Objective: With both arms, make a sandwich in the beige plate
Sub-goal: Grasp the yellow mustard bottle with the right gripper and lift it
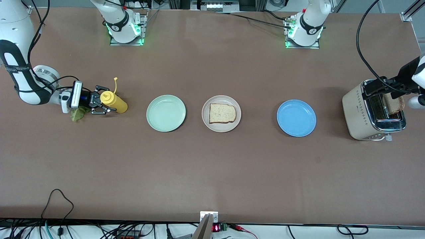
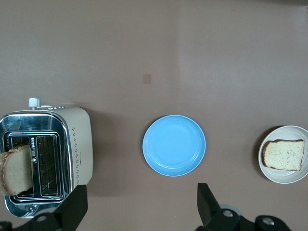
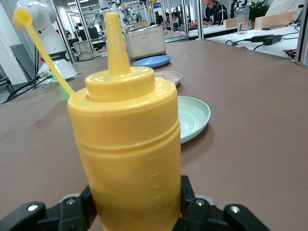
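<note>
Brown table [image 1: 212,172] fills the front view. Right arm [image 1: 20,76] reaches in at 9 o'clock of that view, and right gripper [image 1: 99,103] is low at the yellow squeeze bottle [image 1: 114,102]. The right wrist view shows what the front one can't: both fingers [image 3: 185,195] pressed against the bottle's sides, so it is gripped, standing upright, cap off on its strap. Left arm [image 1: 419,71] comes in at 3 o'clock. Left gripper [image 2: 140,190] is over the toaster [image 1: 357,113] edge, and its wrist view shows the fingers [image 2: 72,207] spread wide with nothing between them. Three plates sit in a row across the middle of the table: the mint green plate [image 1: 166,113] nearest the bottle, the beige plate [image 1: 221,130] at centre, and the blue plate [image 1: 296,118] at the beige plate's 3 o'clock, toward the toaster. One bread slice [image 1: 222,113] lies flat in the beige plate. A second bread slice [image 1: 394,103] stands in a toaster slot, half hidden by the gripper from the front but clear in the left wrist view. The lettuce leaf [image 1: 78,114] lies on the table at the right gripper's 7 o'clock, partly under it. It shows in the front view only.
</note>
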### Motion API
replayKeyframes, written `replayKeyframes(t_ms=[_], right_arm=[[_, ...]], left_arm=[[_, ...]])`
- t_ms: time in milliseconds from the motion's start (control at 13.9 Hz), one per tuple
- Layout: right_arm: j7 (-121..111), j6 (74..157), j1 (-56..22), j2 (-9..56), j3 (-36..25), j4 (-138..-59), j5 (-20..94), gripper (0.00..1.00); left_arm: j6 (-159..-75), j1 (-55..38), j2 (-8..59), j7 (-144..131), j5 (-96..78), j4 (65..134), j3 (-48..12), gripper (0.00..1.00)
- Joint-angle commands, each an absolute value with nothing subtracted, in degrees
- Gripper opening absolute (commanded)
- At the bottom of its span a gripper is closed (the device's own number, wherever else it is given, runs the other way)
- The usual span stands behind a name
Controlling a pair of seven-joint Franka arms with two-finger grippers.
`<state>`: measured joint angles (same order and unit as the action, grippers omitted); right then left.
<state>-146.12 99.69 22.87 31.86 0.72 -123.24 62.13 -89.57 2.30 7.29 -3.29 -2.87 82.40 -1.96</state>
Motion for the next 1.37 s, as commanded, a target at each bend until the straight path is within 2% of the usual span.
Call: replayKeyframes(t_ms=[0, 432, 1297], right_arm=[[-147.22, 100.02, 22.68, 31.73, 0.79, -123.66, 63.46, 0.01], [-139.51, 101.33, 20.75, 29.19, 0.88, -123.22, 64.07, 0.0], [-104.63, 118.37, 4.77, 14.25, 2.81, -122.7, 60.39, 0.0]], left_arm=[[-90.0, 2.81, 6.42, 0.15, -1.58, 83.14, -2.64, 1.0], [-88.95, 2.99, 5.89, 0.53, -1.67, 84.2, -2.64, 1.0], [-86.66, 2.81, 5.63, 0.7, -1.67, 83.76, -2.73, 1.0]])
